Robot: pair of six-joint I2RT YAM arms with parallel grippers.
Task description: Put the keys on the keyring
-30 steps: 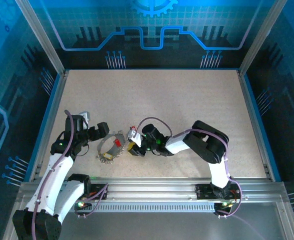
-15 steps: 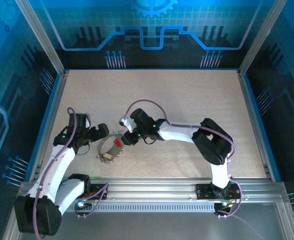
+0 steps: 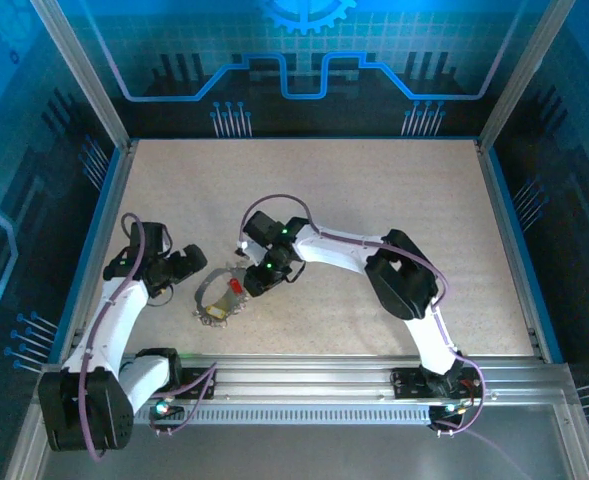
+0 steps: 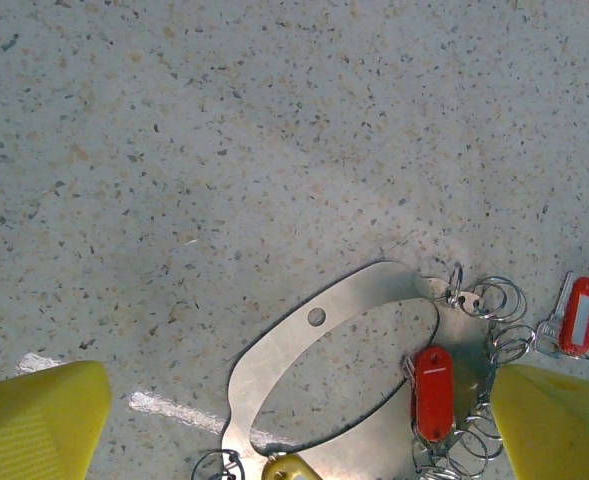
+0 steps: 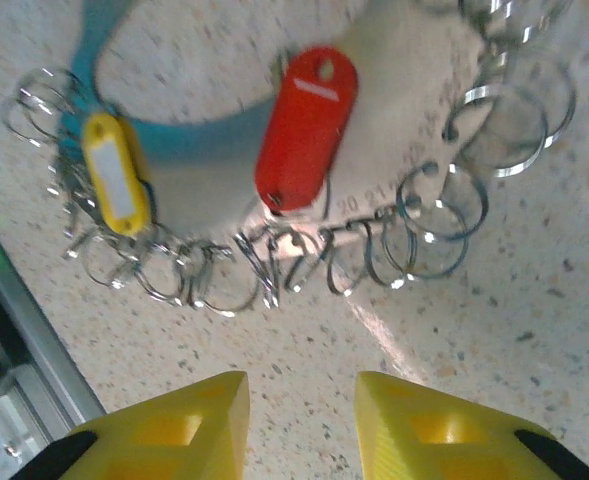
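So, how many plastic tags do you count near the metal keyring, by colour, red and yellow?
Red tags: 2, one red tag over the keyring, another red tag outside it.
Yellow tags: 1, the yellow tag.
Total: 3 tags.

- The top view sits high behind the arm bases and faces down over the whole table point(image 3: 374, 200).
- Both wrist views look down from close range. They share the keyring point(image 4: 274, 350), low in the left frame and high in the right.
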